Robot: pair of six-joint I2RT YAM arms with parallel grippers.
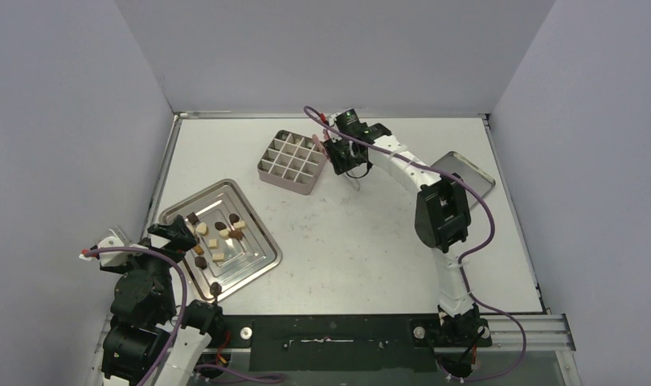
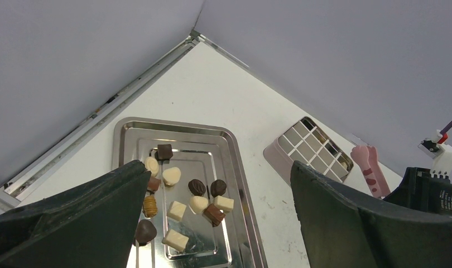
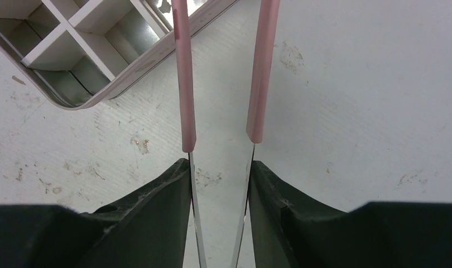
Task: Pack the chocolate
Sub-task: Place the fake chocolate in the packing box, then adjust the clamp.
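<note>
My left gripper [image 1: 176, 233] hangs spread wide over the near end of the silver tray [image 2: 235, 167], where the chocolate [image 2: 197, 187] lies clustered, while farther out my right gripper [image 3: 219, 167] pinches pink-tipped tweezers [image 3: 184, 84], tips seemingly beside the gridded tin [image 3: 129, 72].

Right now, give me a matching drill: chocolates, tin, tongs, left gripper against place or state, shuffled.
1. chocolates
2. tin
3. tongs
4. left gripper

a. wide open
b. held in right gripper
c. on the tray
d. cells empty

Pairs: 1-c, 2-d, 3-b, 4-a
</note>
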